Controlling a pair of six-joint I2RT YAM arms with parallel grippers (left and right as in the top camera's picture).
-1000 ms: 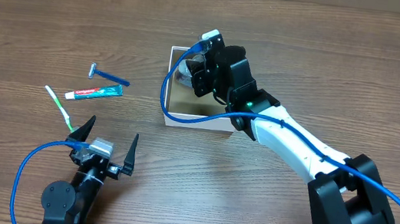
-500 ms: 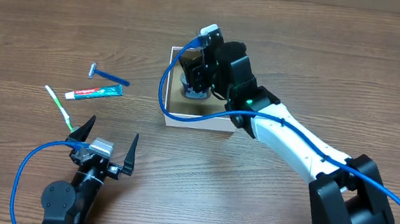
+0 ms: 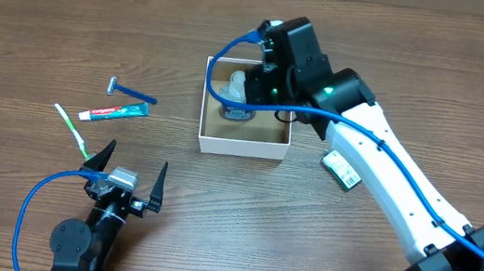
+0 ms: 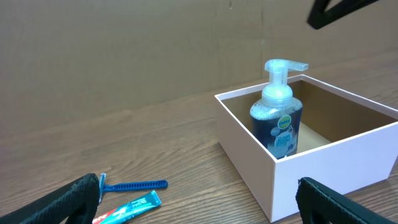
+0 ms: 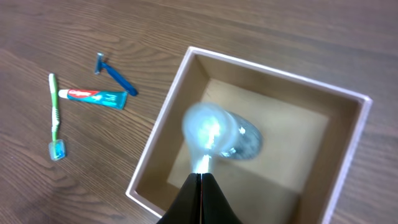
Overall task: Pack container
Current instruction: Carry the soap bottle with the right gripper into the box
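The container (image 3: 242, 147) is a square white box with a brown inside, at the table's middle. A blue foam soap pump bottle (image 3: 236, 93) stands upright inside it, near the left wall; it also shows in the left wrist view (image 4: 278, 121) and the right wrist view (image 5: 217, 132). My right gripper (image 3: 266, 81) hangs above the box, its fingers pressed together (image 5: 201, 176) just over the pump, holding nothing. My left gripper (image 3: 128, 174) rests open and empty at the front left, its view (image 4: 202, 198) facing the box wall (image 4: 348, 168).
A blue razor (image 3: 130, 93), a toothpaste tube (image 3: 114, 113) and a green-and-white toothbrush (image 3: 71, 131) lie left of the box. A small dark green packet (image 3: 343, 168) lies right of the box, beside my right arm.
My right arm has swung to the right and back over the box. The soap bottle now stands free inside. The green packet has come into view.
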